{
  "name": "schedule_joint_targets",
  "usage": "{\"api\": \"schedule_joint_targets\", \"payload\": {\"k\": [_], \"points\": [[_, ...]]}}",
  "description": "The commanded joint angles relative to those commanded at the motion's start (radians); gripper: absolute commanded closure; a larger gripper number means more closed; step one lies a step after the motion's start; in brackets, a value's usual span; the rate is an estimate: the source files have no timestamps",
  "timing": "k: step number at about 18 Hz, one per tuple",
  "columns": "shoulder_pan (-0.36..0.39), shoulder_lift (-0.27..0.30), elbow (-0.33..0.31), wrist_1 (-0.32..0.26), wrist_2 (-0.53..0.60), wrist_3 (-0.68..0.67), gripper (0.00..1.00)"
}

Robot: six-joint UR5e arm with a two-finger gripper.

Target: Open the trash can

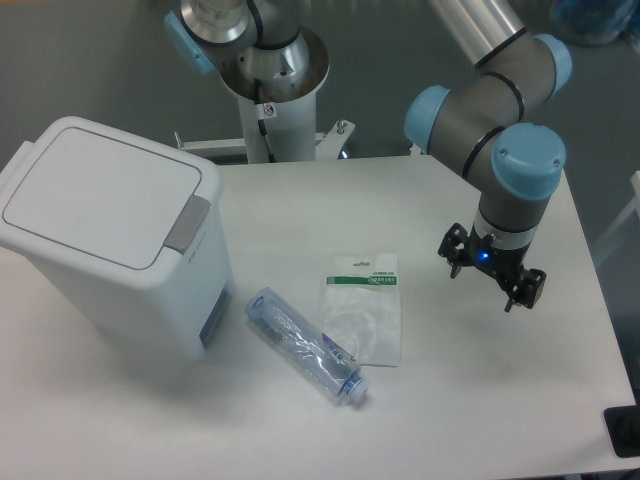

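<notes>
White trash can (110, 240) sits at the left end of the table (480, 400), biggest thing here, body tilted a bit in this view. Lid (95, 195) is flat and down, closed, w/ the grey push-button latch (188, 224) on the edge facing the table's middle. That can is our landmark, so everything else goes off it.

Just right of the can's base, near but not touching: a crushed clear plastic bottle (305, 345) lying on its side, cap end pointing away from the can, toward the front edge. Right of that, further from the can, a clear plastic packet (362, 308) w/ a green-and-white label lies flat; bottle's edge looks to overlap or touch the packet's lower left corner, can't say which.

Gripper (492, 275) is well apart from the can, way over on the far right side of the table, hanging above the surface, pointing down. Fingers spread, nothing between them, so released, empty. Small blue light glows on the wrist. Arm's grey-and-blue joints rise up behind it; robot base (268, 75) stands behind the can's far right corner.
</notes>
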Motion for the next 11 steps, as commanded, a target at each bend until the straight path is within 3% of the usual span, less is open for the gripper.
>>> {"api": "schedule_joint_targets", "payload": {"k": [7, 11], "points": [[0.008, -0.008, 0.011, 0.000, 0.003, -0.006, 0.00], [-0.008, 0.014, -0.014, -0.002, 0.003, -0.035, 0.00]]}}
